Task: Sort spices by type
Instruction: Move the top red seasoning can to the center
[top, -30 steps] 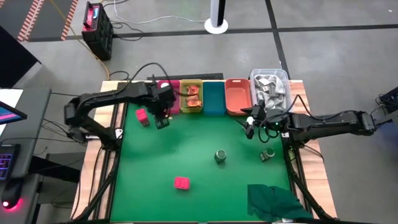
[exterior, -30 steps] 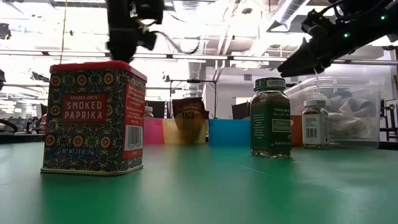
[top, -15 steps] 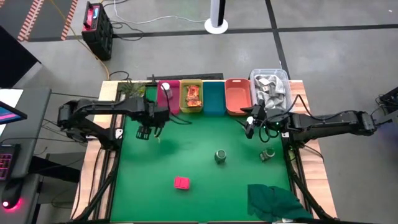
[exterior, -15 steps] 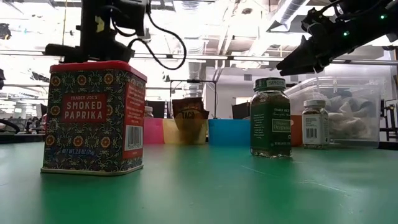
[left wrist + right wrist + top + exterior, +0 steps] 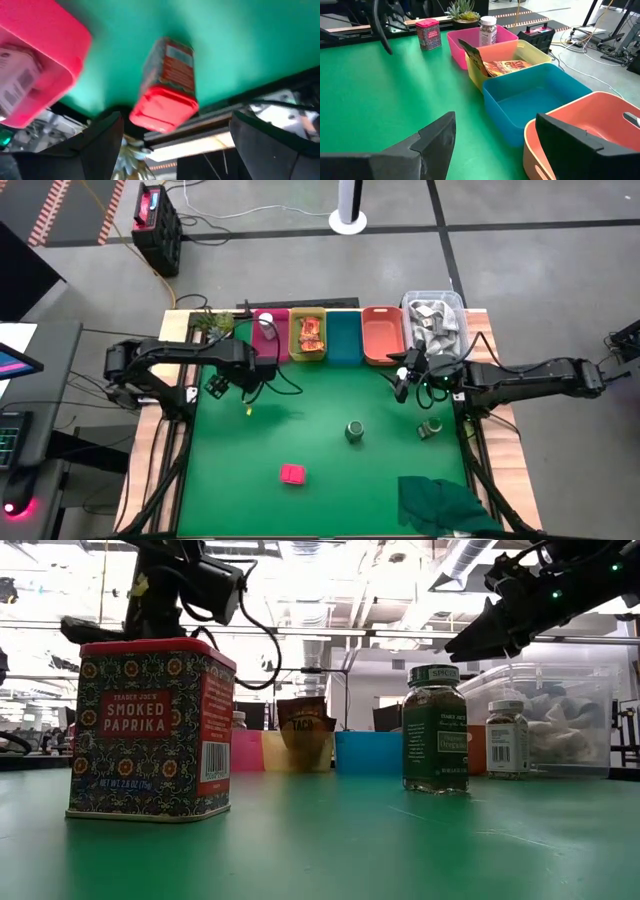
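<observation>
A red tin (image 5: 167, 85) stands on the green table beside the pink bin (image 5: 45, 60); the left arm hides it in the high view. My left gripper (image 5: 215, 385) is open at the far left. In its wrist view the tin shows between its fingers and touches neither. Another red tin (image 5: 291, 473) stands near the front. Two green-lidded jars stand mid-right. Over the table in front of the orange bin (image 5: 382, 335), my right gripper (image 5: 402, 380) hangs open with nothing between its fingers.
Pink (image 5: 270, 335), yellow (image 5: 307, 337), blue (image 5: 343, 338) and orange bins line the far edge. The pink bin holds a white-capped jar (image 5: 488, 31), the yellow one orange packets (image 5: 507, 65). A clear tub (image 5: 434, 320) stands far right. A dark green cloth (image 5: 440, 502) lies front right.
My left gripper has swung from in front of the pink bin toward the table's left edge and has turned. The red tin beside the pink bin showed in the high view then; the arm covers it now.
</observation>
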Controlling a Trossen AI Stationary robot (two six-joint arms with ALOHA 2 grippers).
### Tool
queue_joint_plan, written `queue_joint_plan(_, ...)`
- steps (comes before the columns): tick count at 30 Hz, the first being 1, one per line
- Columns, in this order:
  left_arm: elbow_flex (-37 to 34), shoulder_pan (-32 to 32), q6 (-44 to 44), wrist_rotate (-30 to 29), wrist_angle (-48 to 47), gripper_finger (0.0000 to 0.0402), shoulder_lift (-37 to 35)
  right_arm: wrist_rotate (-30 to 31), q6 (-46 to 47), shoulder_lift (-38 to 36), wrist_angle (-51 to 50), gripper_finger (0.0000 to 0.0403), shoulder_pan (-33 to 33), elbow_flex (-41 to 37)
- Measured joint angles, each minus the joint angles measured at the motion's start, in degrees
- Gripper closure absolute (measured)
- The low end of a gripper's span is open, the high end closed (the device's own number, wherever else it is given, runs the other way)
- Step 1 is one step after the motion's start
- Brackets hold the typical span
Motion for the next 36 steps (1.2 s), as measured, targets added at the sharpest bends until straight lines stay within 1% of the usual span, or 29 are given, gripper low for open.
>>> queue_joint_plan(4,-0.16,2.41,4.50,-0.03,0.83,0.0054,-0.02,0.00,0.02,0.00,-0.14,0.0102,0.43,0.00)
queue_joint_plan(8,-3.57,4.88,9.19,0.59,1.55,0.0054,-0.02,0.00,0.01,0.00,0.01,0.0102,1.13,0.00)
queue_joint_plan(11,-7.00,5.72,12.47,-1.69,5.32,0.0054,-0.02,-0.02,-0.02,0.00,0.26,0.0102,1.01,0.00)
queue_joint_plan(16,-11.89,6.04,17.25,-3.76,12.33,0.0054,-0.02,0.00,-0.24,0.01,0.69,0.0102,0.98,0.00)
queue_joint_plan(18,-13.74,6.06,19.03,-4.38,13.52,0.0054,0.00,-0.02,-0.26,0.00,0.69,0.0102,0.98,0.00)
queue_joint_plan(21,-15.80,6.05,19.35,-4.52,14.90,0.0057,0.00,-0.02,-0.26,0.00,0.69,0.0102,0.98,0.00)
queue_joint_plan(23,-16.73,6.04,19.52,-5.78,15.27,0.0069,0.00,0.00,-0.28,0.00,0.89,0.0102,0.98,0.00)
queue_joint_plan(25,-16.91,6.06,19.24,-7.28,15.31,0.0092,0.00,0.00,-0.33,0.00,1.28,0.0102,0.98,0.00)
queue_joint_plan(31,-16.39,6.18,18.90,-8.60,15.40,0.0198,0.00,0.00,-0.44,0.00,2.22,0.0102,0.98,0.00)
queue_joint_plan(36,-16.17,6.19,14.78,-8.54,14.86,0.0199,0.00,-0.01,-0.44,0.00,2.22,0.0102,0.98,0.00)
